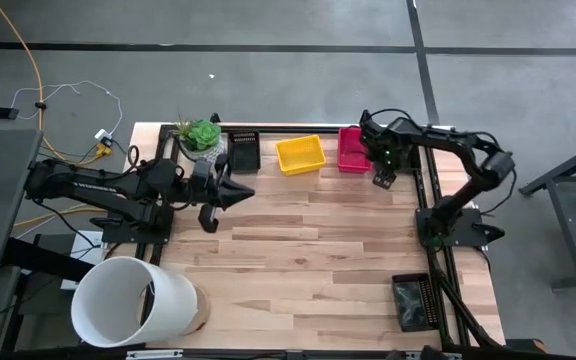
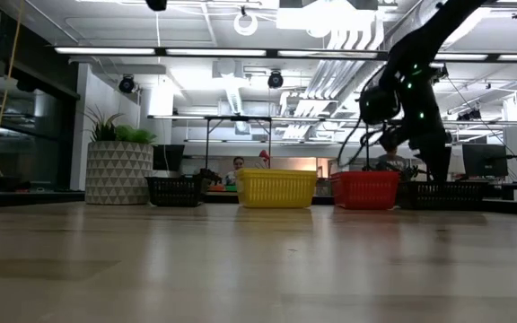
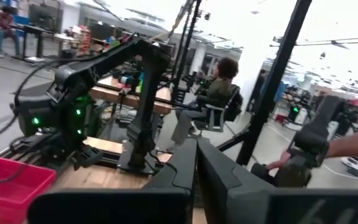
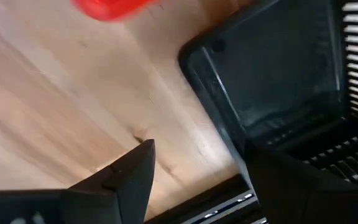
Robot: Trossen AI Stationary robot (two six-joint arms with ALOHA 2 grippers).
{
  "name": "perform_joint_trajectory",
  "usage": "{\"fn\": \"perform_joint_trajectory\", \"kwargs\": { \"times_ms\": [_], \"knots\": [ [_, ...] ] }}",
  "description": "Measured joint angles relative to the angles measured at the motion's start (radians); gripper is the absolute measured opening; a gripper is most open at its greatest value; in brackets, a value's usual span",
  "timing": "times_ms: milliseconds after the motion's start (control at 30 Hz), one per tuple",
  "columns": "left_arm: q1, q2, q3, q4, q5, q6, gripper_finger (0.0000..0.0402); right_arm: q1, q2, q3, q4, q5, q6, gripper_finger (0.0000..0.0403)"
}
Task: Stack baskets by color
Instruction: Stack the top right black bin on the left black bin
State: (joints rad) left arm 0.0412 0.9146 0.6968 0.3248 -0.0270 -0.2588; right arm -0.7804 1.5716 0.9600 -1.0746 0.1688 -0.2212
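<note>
1. Along the counter's (image 1: 328, 240) far edge sit a black basket (image 1: 244, 151), a yellow basket (image 1: 300, 154) and a red basket (image 1: 352, 148), left to right.
2. The right tool (image 1: 384, 178) hangs just beside the red basket, fingers spread, over another black basket (image 4: 278, 74).
3. The left tool (image 1: 240, 192), fingers pressed together and empty, points right, near the first black basket.
4. A further black basket (image 1: 411, 301) lies at the near right corner.
5. A white bucket (image 1: 133, 302) stands near left; a potted plant (image 1: 200, 134) sits far left.

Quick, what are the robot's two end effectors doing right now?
Left end effector: shut, holding nothing.
Right end effector: open, holding nothing.
</note>
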Motion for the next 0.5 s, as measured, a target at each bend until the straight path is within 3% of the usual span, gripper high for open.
{"fn": "perform_joint_trajectory", "kwargs": {
  "times_ms": [200, 300, 433, 500],
  "knots": [
    [-0.005, 0.0, 0.0, 0.0, -0.04, 0.0, 0.0, -0.041, 0.073, 0.0, 0.028, 0.062, -0.008, 0.0192],
    [-0.005, 0.0, 0.0, 0.0, -0.048, 0.0, 0.0, -0.052, 0.072, 0.0, 0.039, 0.085, -0.009, 0.0137],
    [-0.005, 0.0, 0.0, 0.0, -0.066, 0.0, 0.0, -0.063, 0.056, 0.0, 0.023, 0.083, -0.022, 0.0028],
    [-0.004, 0.0, 0.0, 0.0, -0.067, 0.0, 0.0, -0.063, 0.031, 0.0, 0.008, 0.061, -0.02, 0.0015]
  ]
}}
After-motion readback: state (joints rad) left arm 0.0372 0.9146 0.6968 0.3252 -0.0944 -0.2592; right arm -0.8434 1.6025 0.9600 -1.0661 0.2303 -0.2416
